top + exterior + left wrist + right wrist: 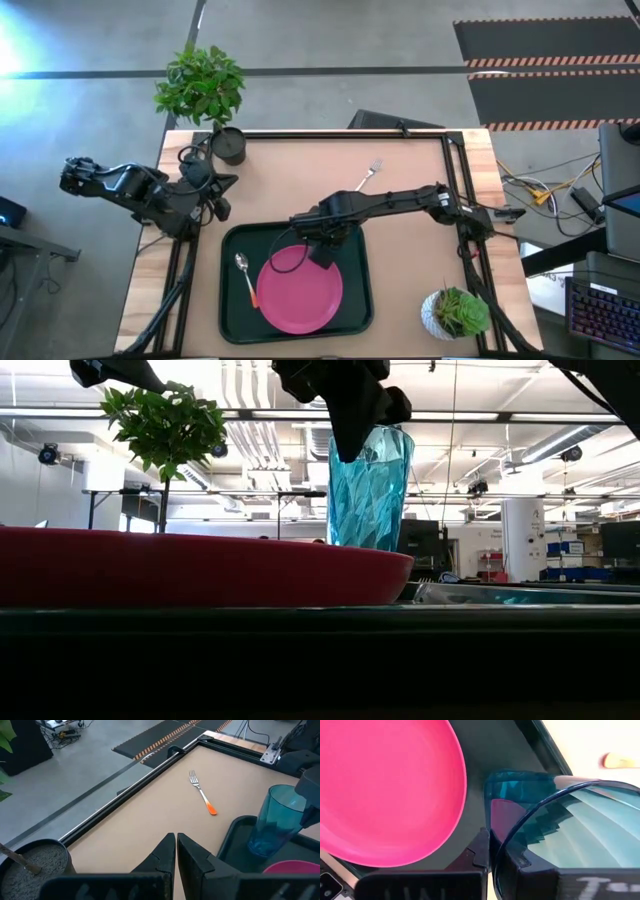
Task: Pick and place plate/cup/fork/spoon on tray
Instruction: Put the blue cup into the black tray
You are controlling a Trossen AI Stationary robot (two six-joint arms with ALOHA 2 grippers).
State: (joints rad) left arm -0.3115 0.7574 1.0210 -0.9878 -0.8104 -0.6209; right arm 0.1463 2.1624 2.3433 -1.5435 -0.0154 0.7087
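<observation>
The dark tray (pixel 232 312) lies at the table's near middle. On it lie the pink plate (pixel 300 290) and the orange-handled spoon (pixel 245 278), left of the plate. The fork (pixel 368 176) lies on the bare table beyond the tray. My right gripper (pixel 322 248) is over the tray's far right part, shut on the teal cup (pixel 368 490). The cup stands upright beside the plate's far edge. My left gripper (pixel 176 840) is shut and empty at the table's far left, near the dark pot (pixel 228 146). My right gripper pinches the cup's wall at the rim (pixel 496 827), one finger inside the cup and one outside. The fingers come from above, pointing down. The cup stands upright below them, and its base (pixel 260 846) seems to be on the tray's floor, near the far right corner.
A leafy plant (pixel 200 85) rises from the dark pot at the far left corner. A small plant in a white pot (pixel 455 312) stands at the near right corner. A black frame rail (pixel 340 134) runs along the table's far edge. Bare table lies around the fork.
</observation>
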